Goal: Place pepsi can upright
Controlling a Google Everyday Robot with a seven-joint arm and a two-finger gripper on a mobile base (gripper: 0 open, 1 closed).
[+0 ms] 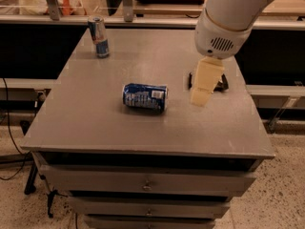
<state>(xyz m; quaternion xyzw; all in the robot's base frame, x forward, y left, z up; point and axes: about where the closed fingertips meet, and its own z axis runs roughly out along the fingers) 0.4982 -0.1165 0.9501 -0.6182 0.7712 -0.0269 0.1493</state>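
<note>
The cylindrical pepsi can (145,97) lies sideways on the matte grey table (95,123); the cream gripper (200,97) hovers nearby (grip unreadable).

I saw the pepsi can (145,97) in dark blue with white label patches and silver ends, on a plain grey table (95,123), and the slim can (98,36) at the far corner was blue and silver. The gripper (199,98), hanging over the table to the right of the pepsi can, was pale cream under a white arm (228,13). The floor (286,194) had a beige speckled pattern.
</note>
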